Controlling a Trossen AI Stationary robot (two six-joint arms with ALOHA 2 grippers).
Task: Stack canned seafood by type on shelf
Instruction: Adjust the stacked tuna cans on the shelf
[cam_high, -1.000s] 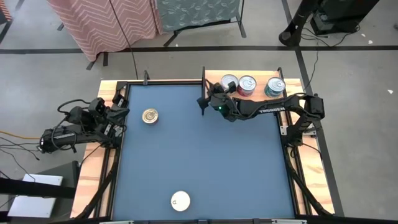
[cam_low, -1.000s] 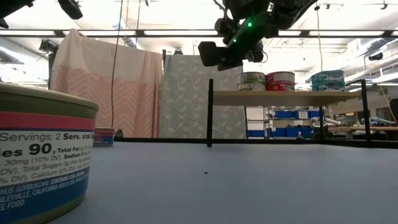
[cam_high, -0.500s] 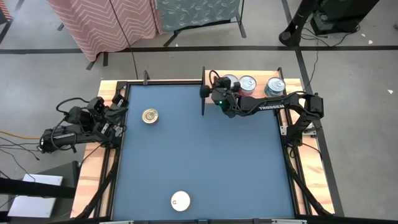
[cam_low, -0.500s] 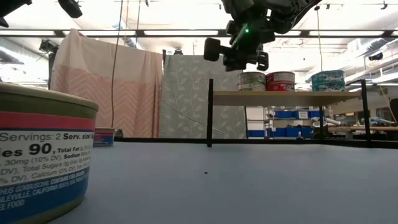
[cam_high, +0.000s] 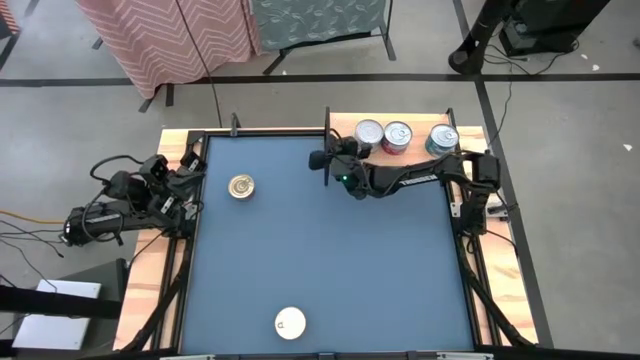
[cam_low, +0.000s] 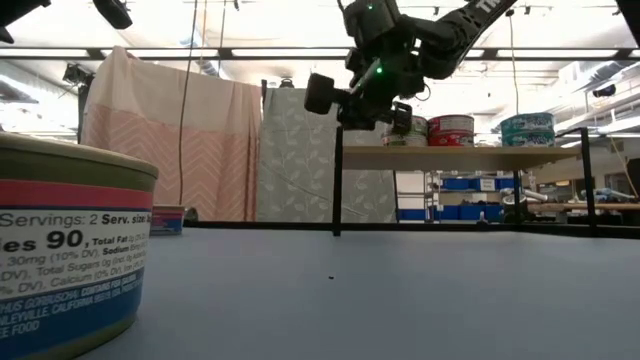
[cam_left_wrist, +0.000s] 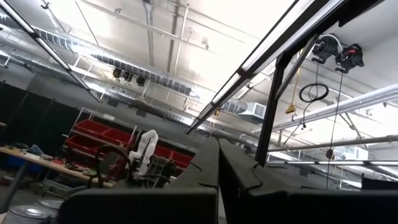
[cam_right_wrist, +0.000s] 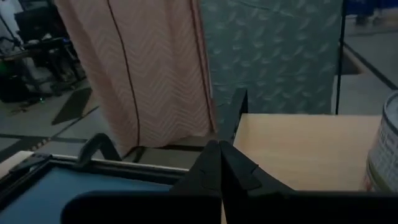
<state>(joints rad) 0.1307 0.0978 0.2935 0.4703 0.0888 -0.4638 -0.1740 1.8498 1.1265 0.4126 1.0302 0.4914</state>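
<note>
Silver lids gleam on the shelf at the upper right of the high view, where three tins already sit: a silver-topped tin, a red-labelled tin just beside it, and a teal tin a little apart. The right gripper hovers at the shelf's left end, right by the dark upright, and its wrist view shows the fingers pressed together with nothing between them. So that arm is empty-handed.

Now the question is what gets fetched. A gold-lidded tin stands on the blue table at upper left of centre, well apart from the right gripper and lying away to the picture's left of it. A white-lidded tin waits at the bottom centre, farther off, looming large at the left of the low view. Both are round, so no long axis matters; direction does.

The left gripper rests folded at the table's left edge, fingers closed in its wrist view, and it looks nearer the gold tin than the right one is.
</note>
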